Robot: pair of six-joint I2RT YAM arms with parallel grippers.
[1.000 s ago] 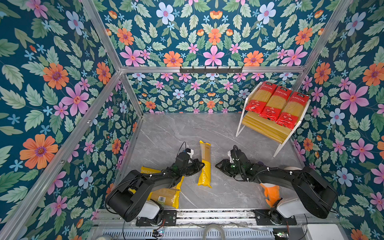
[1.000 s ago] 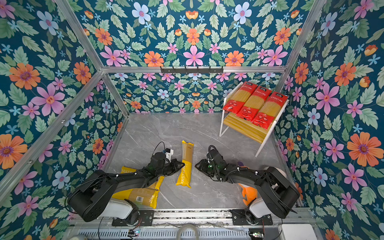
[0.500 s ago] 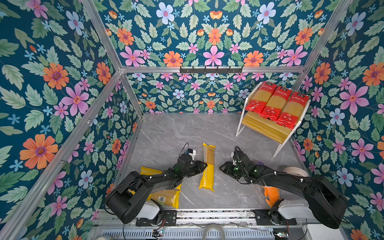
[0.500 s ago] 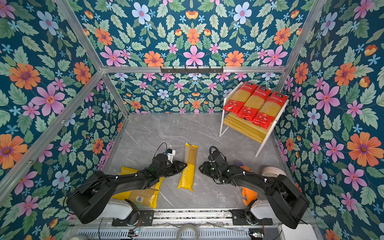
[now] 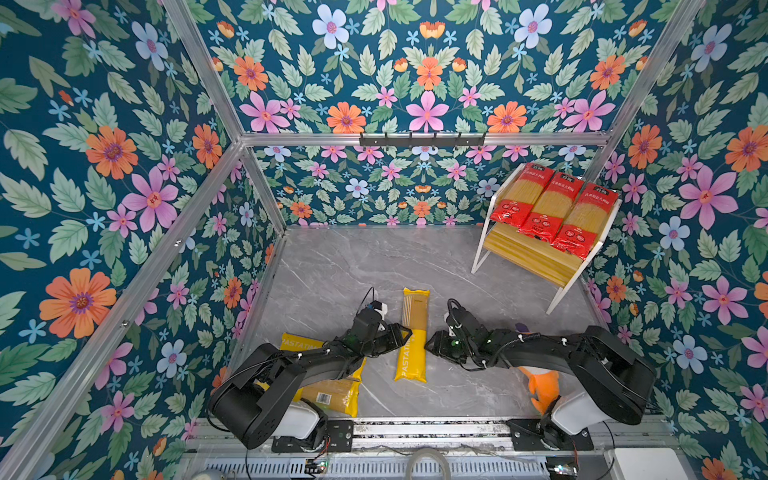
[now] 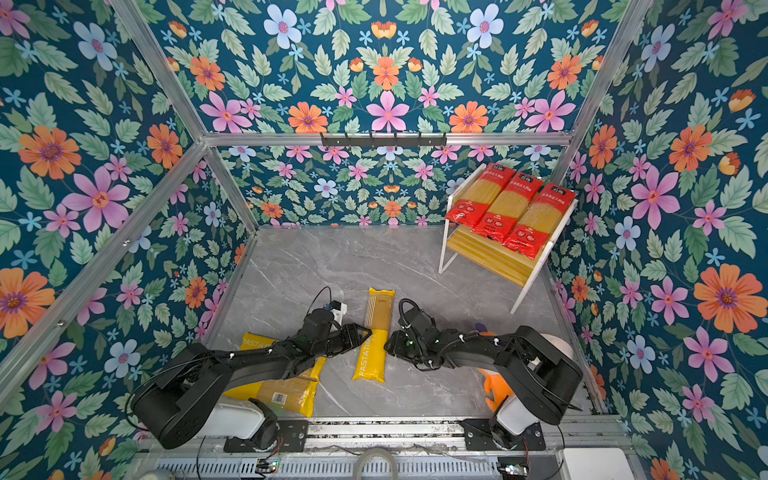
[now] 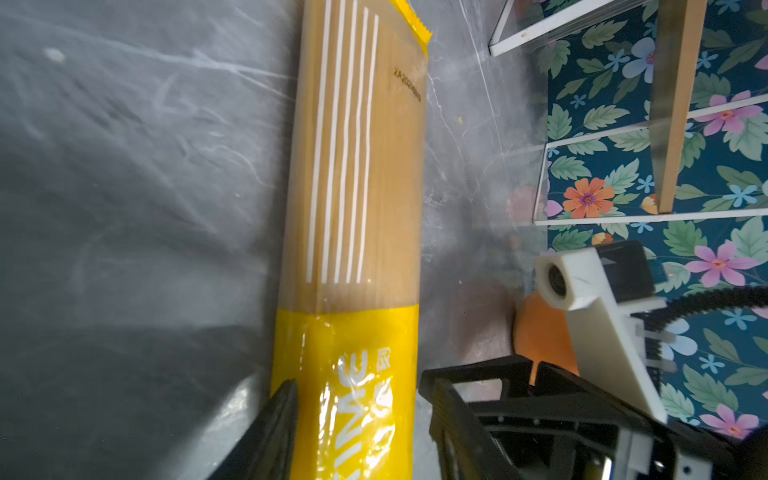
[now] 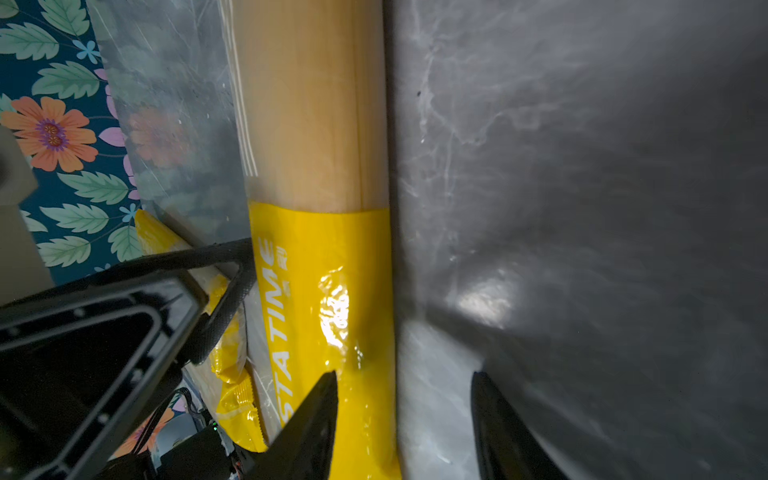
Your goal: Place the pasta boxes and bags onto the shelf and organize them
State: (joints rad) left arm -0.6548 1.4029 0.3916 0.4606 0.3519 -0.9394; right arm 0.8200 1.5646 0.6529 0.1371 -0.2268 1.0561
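Both top views: left pincer (image 5: 403,338) and right pincer (image 5: 433,344) apart, flanking yellow pack (image 5: 415,320)

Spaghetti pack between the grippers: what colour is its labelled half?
Bright yellow, white lettering, on the spaghetti pack; best in the left wrist view.

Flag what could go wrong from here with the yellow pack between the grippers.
1. The right gripper is open but off-centre: one finger is over the PASTATIME pack, its other over bare table, so closing might pinch only the edge film.
2. The left gripper, also open, sits just across the narrow pack; the two could collide.
3. Two more yellow packs lie under the left arm and might get dragged.
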